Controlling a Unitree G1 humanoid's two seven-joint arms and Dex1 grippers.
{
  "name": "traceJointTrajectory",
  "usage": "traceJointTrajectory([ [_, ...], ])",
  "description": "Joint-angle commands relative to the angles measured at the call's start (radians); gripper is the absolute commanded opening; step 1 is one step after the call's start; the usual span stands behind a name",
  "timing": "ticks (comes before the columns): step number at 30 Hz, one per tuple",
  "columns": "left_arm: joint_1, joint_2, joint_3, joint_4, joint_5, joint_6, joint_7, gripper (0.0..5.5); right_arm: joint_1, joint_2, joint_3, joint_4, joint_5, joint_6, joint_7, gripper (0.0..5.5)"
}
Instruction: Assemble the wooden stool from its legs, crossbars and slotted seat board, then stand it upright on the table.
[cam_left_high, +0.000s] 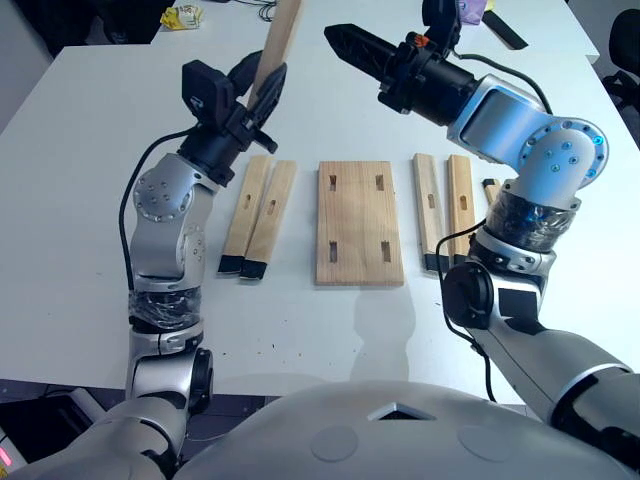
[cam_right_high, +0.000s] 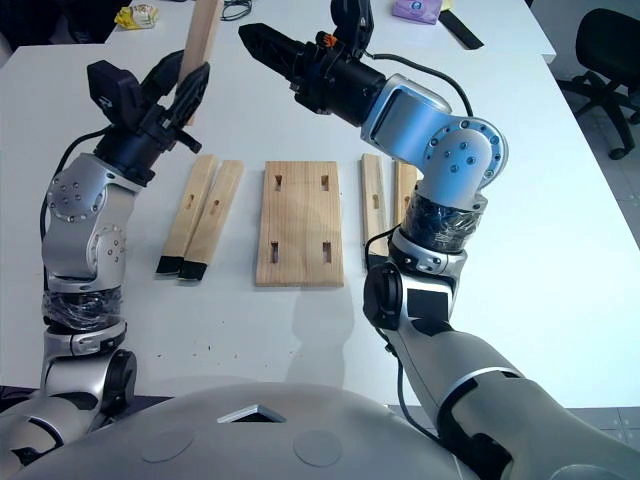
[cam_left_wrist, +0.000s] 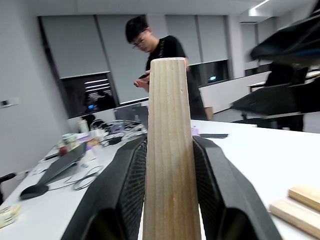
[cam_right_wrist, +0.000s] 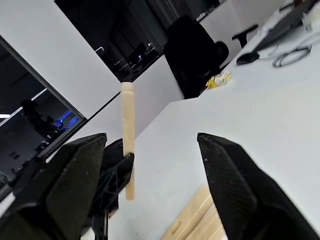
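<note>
table (cam_left_high: 100, 120): white, smooth and matte; it lies under both claws.
seat board (cam_left_high: 358, 222): a flat rectangle of pale wood with fine grain and four narrow slots cut through it. It lies flat on the table, below the gap between the two claws and nearer the robot than either.
left legs (cam_left_high: 258, 215): two long pale wooden slats, each with one slot and a black cap on the robot-side end. They lie touching side by side, just beneath the left claw.
right legs (cam_left_high: 445, 205): two slats of the same kind, side by side and black-tipped. They lie on the table below the right claw and off to its right.
wooden bar (cam_left_high: 280, 40): a straight strip of light wood with lengthwise grain and a squared end. It slants forward and up out of the left claw, leaning a little toward the right claw and clear of the table.
left claw (cam_left_high: 265, 72): two black ribbed fingers (cam_left_wrist: 125, 185), clenched against opposite faces of the wooden bar near its lower part.
right claw (cam_right_wrist: 152, 142): black tapered fingers (cam_right_wrist: 75, 180) spread wide, grasping nothing. It is raised above the table, facing the bar and apart from it.
</note>
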Motion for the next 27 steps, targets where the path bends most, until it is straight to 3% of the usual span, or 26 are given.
traceJointTrajectory([
  [1,0.008,-0.023,-0.035,-0.037,-0.014,-0.006,-0.003,1.32,-0.016,0.030,0.004,0.001,0.034,0.025,-0.043,3.34],
  [11,0.064,-0.053,-0.097,-0.133,-0.053,0.051,0.004,1.32,0.005,0.070,0.053,0.000,0.039,-0.033,-0.065,3.34],
  [27,0.038,-0.077,-0.091,-0.100,-0.028,0.011,0.042,1.32,0.040,0.113,0.057,-0.012,0.102,-0.092,-0.194,1.04],
])
